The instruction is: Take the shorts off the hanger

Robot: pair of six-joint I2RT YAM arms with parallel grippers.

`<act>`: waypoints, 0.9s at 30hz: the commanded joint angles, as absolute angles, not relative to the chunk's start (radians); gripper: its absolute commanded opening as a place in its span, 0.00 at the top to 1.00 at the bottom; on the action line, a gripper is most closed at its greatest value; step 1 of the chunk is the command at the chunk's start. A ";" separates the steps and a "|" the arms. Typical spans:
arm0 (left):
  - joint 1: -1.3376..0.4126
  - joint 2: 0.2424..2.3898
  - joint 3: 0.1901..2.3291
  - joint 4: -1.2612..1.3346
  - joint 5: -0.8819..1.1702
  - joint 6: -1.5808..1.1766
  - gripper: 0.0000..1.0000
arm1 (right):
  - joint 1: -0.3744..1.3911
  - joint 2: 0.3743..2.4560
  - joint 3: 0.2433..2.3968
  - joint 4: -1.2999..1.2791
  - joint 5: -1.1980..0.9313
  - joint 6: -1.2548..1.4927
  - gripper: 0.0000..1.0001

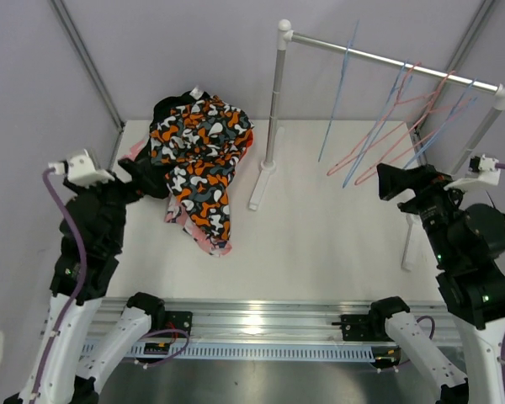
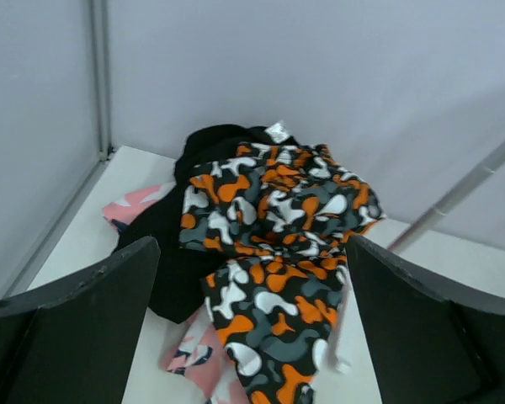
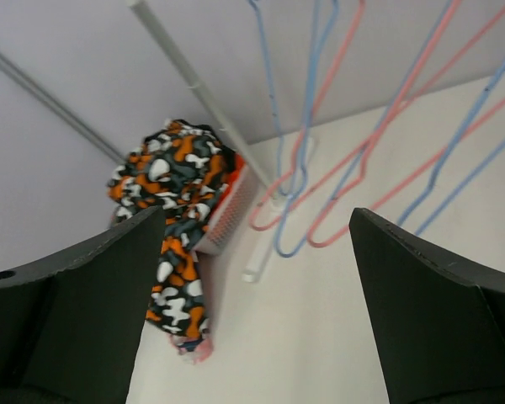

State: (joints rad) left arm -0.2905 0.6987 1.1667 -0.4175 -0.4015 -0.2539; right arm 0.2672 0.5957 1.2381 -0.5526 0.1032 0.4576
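The left gripper [image 1: 147, 178] stands wide open and empty; the heap of shorts [image 1: 198, 156] lies on the table [image 1: 320, 236] just ahead of it, the blotch-patterned pair [image 2: 273, 227] on top, long axis running near to far; the right gripper [image 1: 396, 181], likewise wide and empty, is well apart from the heap and faces the hangers [image 1: 387, 139], which hang bare from the rail [image 1: 387, 59].

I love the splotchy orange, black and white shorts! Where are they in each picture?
Top external: the blotch-pattern shorts lie at the upper left of the table.
Left wrist: in the centre of the picture.
Right wrist: left of centre.
Shared landmark: the rack's upright pole, which is to the right of the shorts in every view.
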 commanded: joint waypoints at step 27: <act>-0.301 0.335 0.800 -0.394 -0.219 -0.100 0.01 | 0.486 0.589 1.066 -0.502 0.098 0.302 0.01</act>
State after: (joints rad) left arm -0.2970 0.3931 0.8471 -0.3897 -0.1139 -0.1669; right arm 0.4816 0.6052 1.0840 -0.5396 0.1043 0.3271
